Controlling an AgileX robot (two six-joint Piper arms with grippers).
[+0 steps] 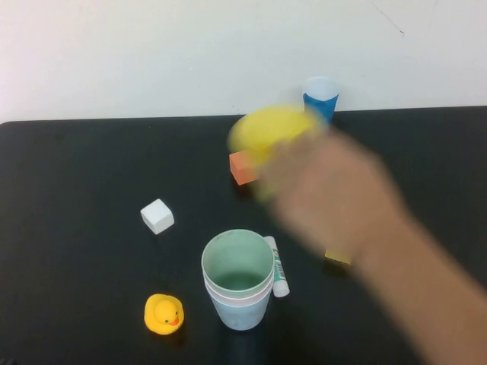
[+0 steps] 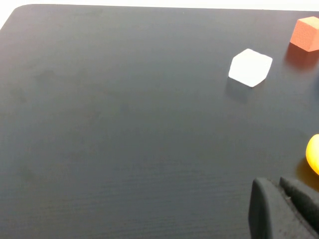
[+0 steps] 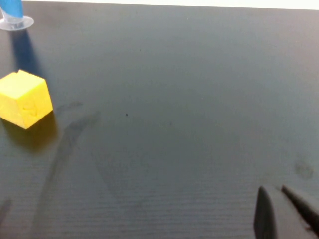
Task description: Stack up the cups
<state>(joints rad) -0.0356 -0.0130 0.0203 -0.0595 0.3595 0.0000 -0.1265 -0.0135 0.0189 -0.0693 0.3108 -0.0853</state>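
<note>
Three cups stand nested near the table's front: a pale green cup point(image 1: 237, 262) inside a pink one point(image 1: 237, 295), inside a light blue one point(image 1: 240, 313). A blurred bare human hand point(image 1: 335, 198) reaches in from the right and holds the yellow cup point(image 1: 270, 129) tilted above the table's far middle. Neither arm shows in the high view. My left gripper point(image 2: 273, 184) is shut and empty, well above bare table near the duck. My right gripper point(image 3: 273, 190) is also shut and empty over bare table.
A tall blue cone cup point(image 1: 321, 95) stands at the back edge. An orange cube point(image 1: 243, 167), white cube point(image 1: 157, 216), yellow cube point(image 1: 338, 256), rubber duck point(image 1: 163, 313) and a marker point(image 1: 277, 266) beside the stack lie on the black table point(image 1: 76, 266).
</note>
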